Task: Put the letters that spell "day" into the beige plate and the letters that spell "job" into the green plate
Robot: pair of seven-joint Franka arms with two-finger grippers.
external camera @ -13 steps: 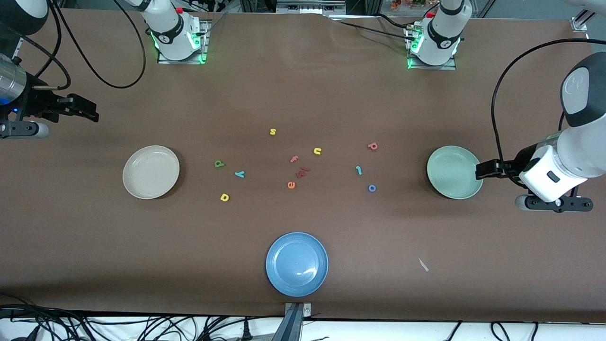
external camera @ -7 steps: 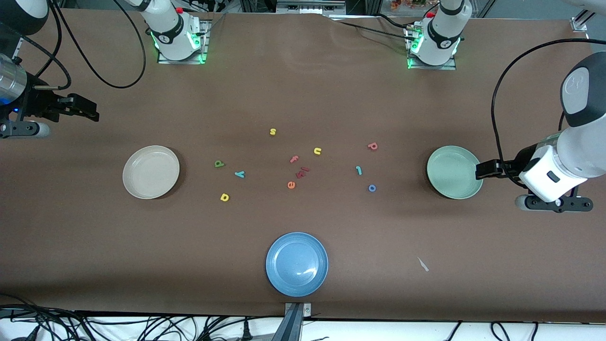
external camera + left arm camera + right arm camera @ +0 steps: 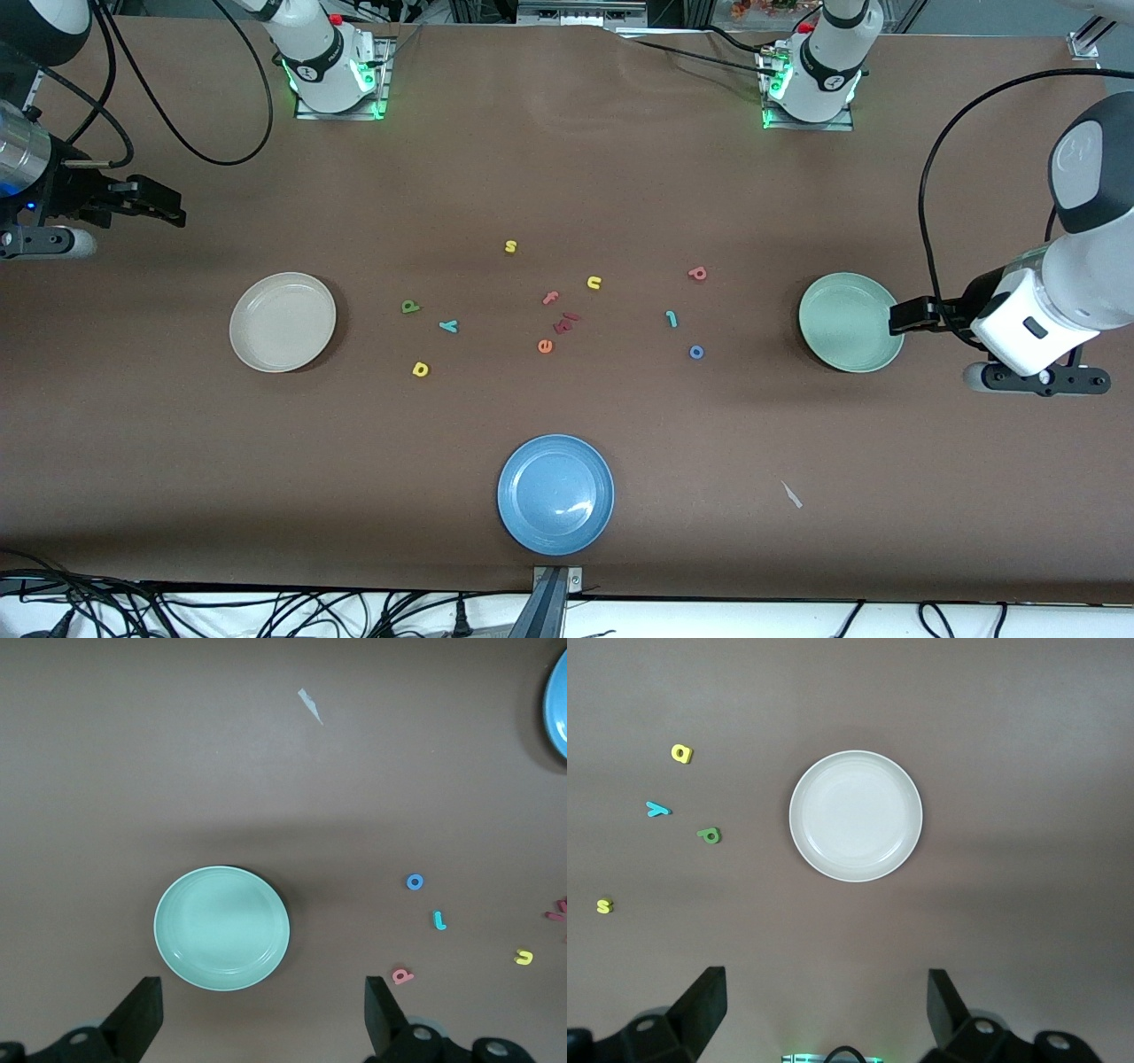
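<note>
Now we see both hands spread wide and holding nothing. Our left hand (image 3: 897, 319) hangs over the edge of the green plate (image 3: 849, 322) at the left arm's end of the table (image 3: 567, 177); our right hand (image 3: 168, 213) hangs over bare table at the right arm's end, near the beige plate (image 3: 282, 322). Both plates hold nothing, and so does the blue plate (image 3: 555, 494) (the one nearest the front camera).

All the letters lie on the table between the beige and green plates. Toward the beige plate we find the dark green "p" (image 3: 410, 307), the teal "y" (image 3: 448, 326) and the yellow "a" (image 3: 421, 369). Toward the green plate lie the pinkish-red "p" (image 3: 697, 274), the teal "j" (image 3: 671, 319) and the blue "o" (image 3: 696, 352). In the middle sit the yellow "s" (image 3: 510, 246), yellow "u" (image 3: 594, 283), pink "f" (image 3: 550, 298) and orange "e" (image 3: 545, 346).
</note>
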